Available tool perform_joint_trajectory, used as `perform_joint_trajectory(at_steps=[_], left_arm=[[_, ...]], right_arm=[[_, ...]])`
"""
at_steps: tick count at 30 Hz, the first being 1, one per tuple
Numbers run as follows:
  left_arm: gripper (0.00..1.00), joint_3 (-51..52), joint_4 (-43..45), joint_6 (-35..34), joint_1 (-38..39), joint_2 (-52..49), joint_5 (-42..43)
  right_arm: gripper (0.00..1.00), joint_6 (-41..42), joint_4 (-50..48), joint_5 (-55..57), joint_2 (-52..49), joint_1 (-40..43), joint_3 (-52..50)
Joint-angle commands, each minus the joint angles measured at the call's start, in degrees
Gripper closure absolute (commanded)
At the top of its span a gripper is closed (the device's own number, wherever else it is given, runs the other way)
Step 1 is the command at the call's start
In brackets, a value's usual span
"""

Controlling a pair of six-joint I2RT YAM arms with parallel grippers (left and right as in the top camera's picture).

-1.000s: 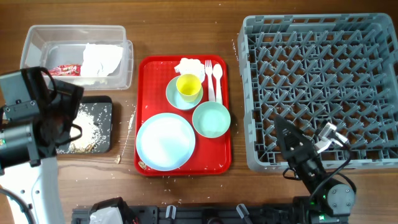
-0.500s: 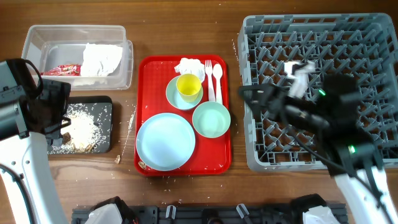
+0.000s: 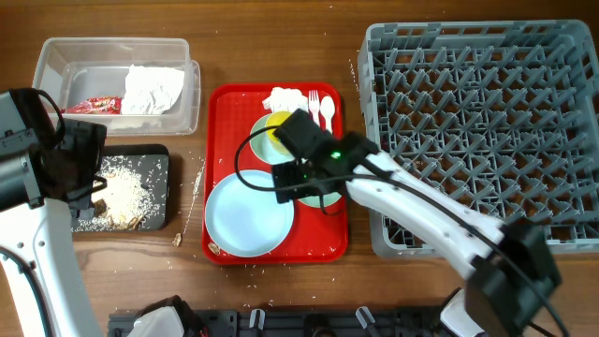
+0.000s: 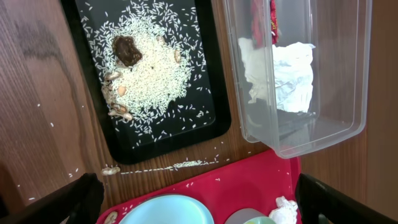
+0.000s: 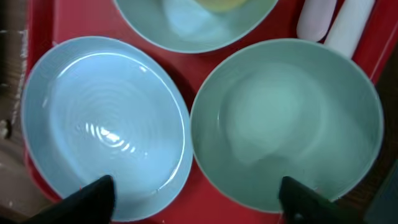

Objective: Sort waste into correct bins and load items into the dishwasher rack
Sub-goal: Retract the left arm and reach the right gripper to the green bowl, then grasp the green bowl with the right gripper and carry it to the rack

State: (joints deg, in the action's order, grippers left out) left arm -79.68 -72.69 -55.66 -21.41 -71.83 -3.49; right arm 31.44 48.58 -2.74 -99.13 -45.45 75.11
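Swung from the rack, right hand hangs wide open, empty, above bowl and plate.

No legible text, labels, numbers; red wrapper print too blurred

Bright, even light from above, soft short shadows; faint glare rings on the large plate, right wrist view slightly blurred

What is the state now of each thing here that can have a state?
clear tub: open, holds napkin and red wrapper
black tray: holds rice and brown scraps
dishwasher rack: no dishes visible in it
large plate: empty, on red tray
bowl: upright, empty
left gripper: open, holding nothing
right gripper: open, over large plate and bowl
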Motion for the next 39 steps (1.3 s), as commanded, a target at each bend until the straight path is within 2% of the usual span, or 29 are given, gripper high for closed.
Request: perform_joint_trajectory(at_steps=[1,11,15,19,25,29,39], left_arm=[[0.00,-0.7,0.0,-0.3,-0.2,-0.2,0.0],[0.00,-0.7,0.0,-0.3,-0.2,-0.2,0.0],[0.00,-0.7,0.0,-0.3,-0.2,-0.2,0.0],[0.00,-0.7,0.0,-0.3,-0.2,-0.2,0.0],[0.00,-0.7,0.0,-0.3,-0.2,-0.2,0.0],[0.00,-0.7,0.0,-0.3,-0.2,-0.2,0.0],[0.00,-0.7,0.0,-0.3,-0.2,-0.2,0.0]], right_arm=[[0.34,0.0,-2.6,1.9,-5.2,-0.1,0.9],[0.50,0.7,-10.1,4.1,-11.0,-0.8,0.9],[0.53,1.7,-10.1,4.9,-12.7,-2.4,0.9],[0.66,2.0,-9.6,6.9,-12.8,-3.2,0.9],[0.79,2.2,-8.9,7.0,-12.3,-3.1,1.3],[0.94,2.4,-6.8,6.8,-10.9,-3.0,2.1],[0.96,1.5,-0.1,5.5,-1.8,-2.1,6.7]])
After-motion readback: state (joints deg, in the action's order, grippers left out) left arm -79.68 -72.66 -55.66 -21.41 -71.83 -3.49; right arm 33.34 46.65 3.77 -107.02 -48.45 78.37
